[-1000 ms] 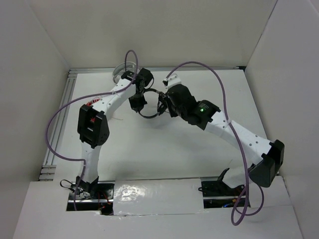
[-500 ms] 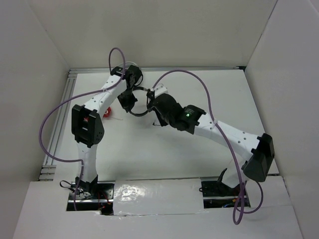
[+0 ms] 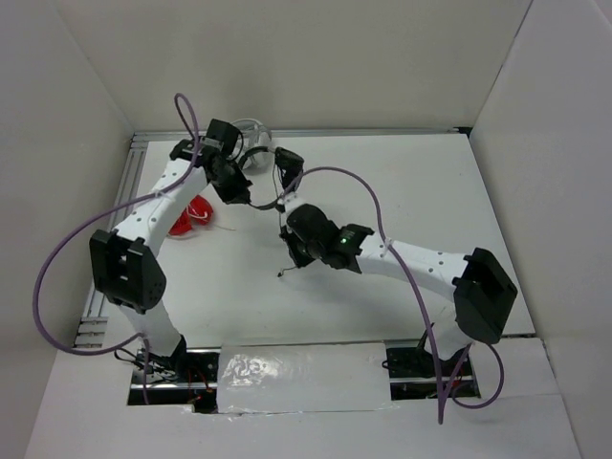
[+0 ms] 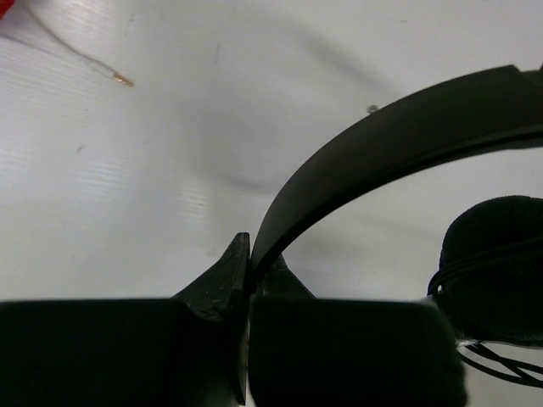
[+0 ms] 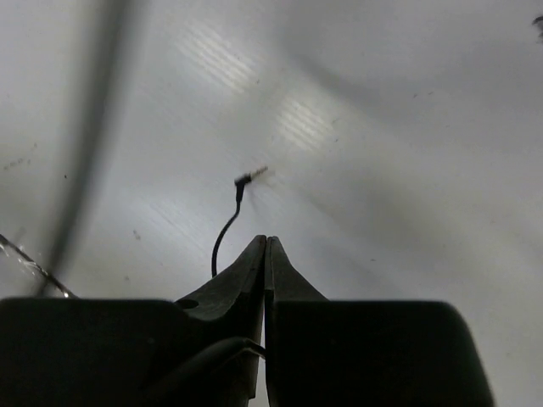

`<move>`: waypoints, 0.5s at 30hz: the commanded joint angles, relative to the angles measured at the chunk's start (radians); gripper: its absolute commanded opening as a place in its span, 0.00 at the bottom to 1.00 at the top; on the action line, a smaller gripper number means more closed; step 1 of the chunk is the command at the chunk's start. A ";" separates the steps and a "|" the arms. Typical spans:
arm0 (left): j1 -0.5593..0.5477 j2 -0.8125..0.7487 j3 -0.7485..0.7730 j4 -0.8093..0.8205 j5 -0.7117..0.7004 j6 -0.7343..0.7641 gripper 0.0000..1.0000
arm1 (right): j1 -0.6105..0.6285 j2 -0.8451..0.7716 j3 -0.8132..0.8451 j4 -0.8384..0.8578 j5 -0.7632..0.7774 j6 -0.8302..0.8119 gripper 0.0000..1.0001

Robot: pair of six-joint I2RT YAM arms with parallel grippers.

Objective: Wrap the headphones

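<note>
Both grippers pressed together. L gripper (image 4: 251, 264) pinches black headphones (image 4: 382, 144) by the headband, far-left of table (image 3: 430, 191). R gripper (image 5: 265, 248) nips their thin cable (image 5: 222, 237) nearer centre, plug (image 5: 250, 176) just past tips. White table, white walls (image 3: 316, 57). Red headphones (image 3: 191, 215) beside L arm.

Red headphones (image 3: 194, 216) lie on the white table (image 3: 402, 182) towards its left side, their white cable (image 3: 223, 228) trailing rightward, and grey-white headphones (image 3: 251, 126) sit at the far edge.
</note>
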 commanded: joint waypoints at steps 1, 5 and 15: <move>0.031 -0.131 -0.044 0.193 0.205 0.059 0.00 | 0.007 -0.092 -0.131 0.201 -0.115 -0.002 0.09; 0.059 -0.235 -0.110 0.276 0.307 0.087 0.00 | -0.014 -0.088 -0.196 0.255 -0.080 0.022 0.09; 0.077 -0.418 -0.150 0.304 0.384 0.127 0.00 | -0.102 -0.115 -0.357 0.499 -0.116 -0.013 0.12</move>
